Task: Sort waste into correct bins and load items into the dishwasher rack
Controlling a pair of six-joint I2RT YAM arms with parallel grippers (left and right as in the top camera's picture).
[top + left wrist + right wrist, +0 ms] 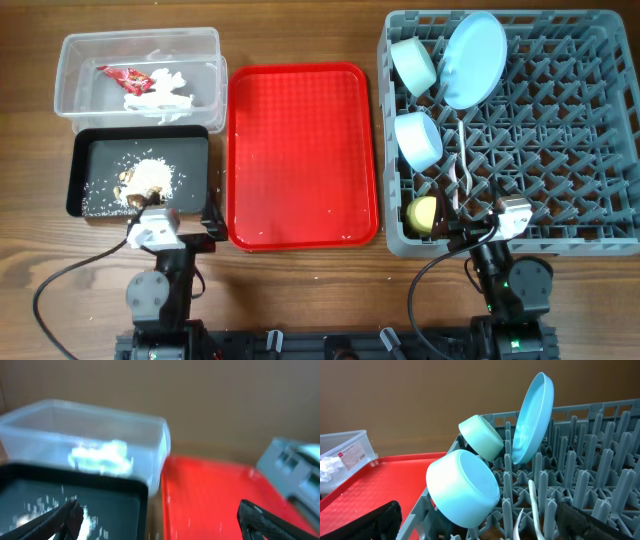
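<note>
Grey plastic dishwasher rack (560, 150) at the right of the wooden table (300, 300), loaded along its left part. Light blue plate (474, 60) on edge among the far pegs, leaning. Greenish bowl (413, 63) just left of it, tipped on its side. Second light blue bowl (419, 140) nearer, also tipped, mouth turned toward the left side. Small yellow cup (424, 213) in the near left corner. White plastic fork and spoon (462, 170) lying among the pegs just right of that bowl and cup, running near to far; too thin to tell which is which.

Clear plastic tub (70, 70) at the far left, holding the red crinkled wrapper (125, 75) and the white crumpled napkin (160, 92). Shallow black tray (190, 150) right in front of the tub, with white-and-brown food scraps (150, 177) heaped toward its near edge and crumbs scattered around. Flat red serving tray (300, 150) between the two bins and the rack, a few pale specks near its front edge.

Over the near edge of the black tray, left gripper (162, 520) with fingers spread wide, nothing between them; its wrist view blurred. At the rack's near left edge, right gripper (480, 525) likewise spread apart, holding nothing.
</note>
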